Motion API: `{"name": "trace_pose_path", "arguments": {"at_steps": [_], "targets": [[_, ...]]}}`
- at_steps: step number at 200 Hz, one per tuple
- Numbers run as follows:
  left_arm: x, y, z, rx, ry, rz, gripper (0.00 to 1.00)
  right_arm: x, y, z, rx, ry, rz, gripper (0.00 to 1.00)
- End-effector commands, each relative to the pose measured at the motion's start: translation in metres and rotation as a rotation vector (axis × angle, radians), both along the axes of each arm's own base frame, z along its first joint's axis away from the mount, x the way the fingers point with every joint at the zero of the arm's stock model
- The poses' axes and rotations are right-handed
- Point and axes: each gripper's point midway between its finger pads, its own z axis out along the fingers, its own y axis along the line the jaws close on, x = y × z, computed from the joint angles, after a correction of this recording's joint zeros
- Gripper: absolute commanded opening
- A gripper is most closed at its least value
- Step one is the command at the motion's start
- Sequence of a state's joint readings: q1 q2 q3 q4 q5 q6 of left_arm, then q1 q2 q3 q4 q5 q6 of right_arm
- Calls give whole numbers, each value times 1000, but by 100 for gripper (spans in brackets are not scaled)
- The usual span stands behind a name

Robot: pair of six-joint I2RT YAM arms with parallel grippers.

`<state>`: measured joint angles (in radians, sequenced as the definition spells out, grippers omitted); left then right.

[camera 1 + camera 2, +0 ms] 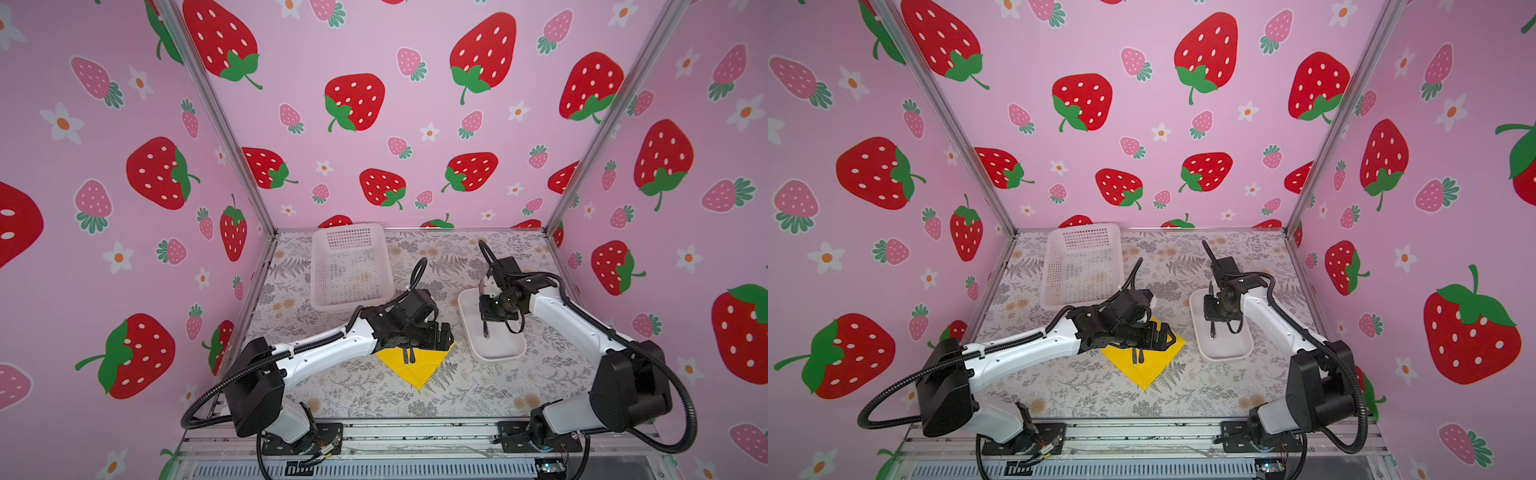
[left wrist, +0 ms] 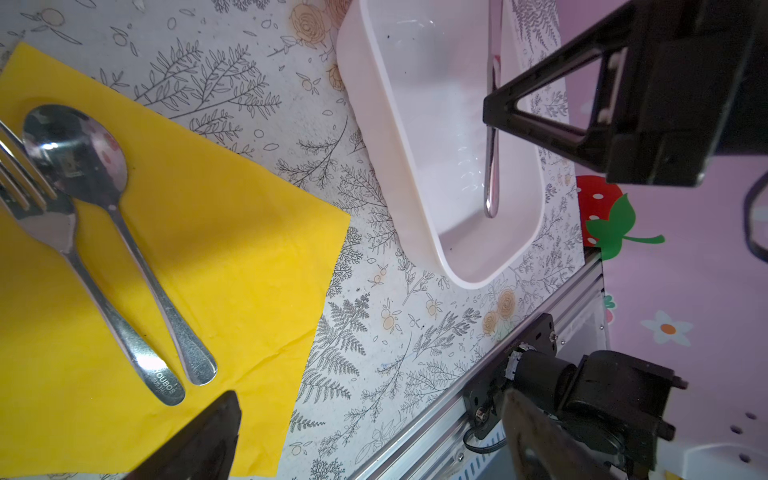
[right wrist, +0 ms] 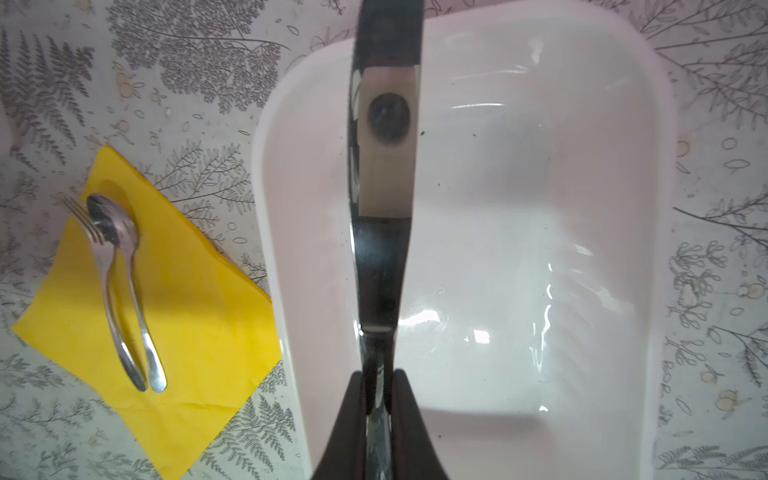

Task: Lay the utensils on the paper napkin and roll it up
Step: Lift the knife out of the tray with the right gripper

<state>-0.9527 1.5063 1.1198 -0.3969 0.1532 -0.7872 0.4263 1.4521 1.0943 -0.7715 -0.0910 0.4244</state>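
At the back left, a white mesh basket (image 1: pixel 320 270), out of play. On the right, a white tray (image 1: pixel 498 351). Between them and nearer the front, the yellow paper napkin (image 1: pixel 419 370), lying flat and corner-on, just beside the tray. Over its far part, the left gripper (image 1: pixel 439 332), jaws spread wide, holding nothing; nearer the napkin, yet without cutlery. Over the tray, the right gripper (image 3: pixel 377 395), clamped on the knife (image 3: pixel 382 166), long axis near level. On the napkin, fork (image 2: pixel 62 232) and spoon (image 2: pixel 75 153), side by side, handles toward the front corner. Likely next: carry the knife leftward to the napkin, lay it parallel beside the spoon.
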Motion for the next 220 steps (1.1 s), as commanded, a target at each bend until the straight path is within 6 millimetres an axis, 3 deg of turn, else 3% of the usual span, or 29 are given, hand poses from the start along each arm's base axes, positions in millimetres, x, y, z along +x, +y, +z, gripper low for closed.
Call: {"name": "trace_pose_path", "arguments": {"at_steps": [1, 53, 108, 169, 220], "targets": [[7, 15, 0, 26, -27, 75, 99, -15, 23, 6, 57, 38, 53, 10], [8, 50, -8, 29, -18, 185, 99, -34, 89, 1, 124, 52, 154, 10], [5, 82, -8, -4, -3, 249, 99, -50, 144, -34, 164, 129, 230, 10], [1, 98, -12, -8, 5, 275, 99, -53, 167, -65, 141, 193, 250, 10], [2, 102, -13, -9, 6, 287, 99, -56, 179, -77, 153, 213, 267, 10]]}}
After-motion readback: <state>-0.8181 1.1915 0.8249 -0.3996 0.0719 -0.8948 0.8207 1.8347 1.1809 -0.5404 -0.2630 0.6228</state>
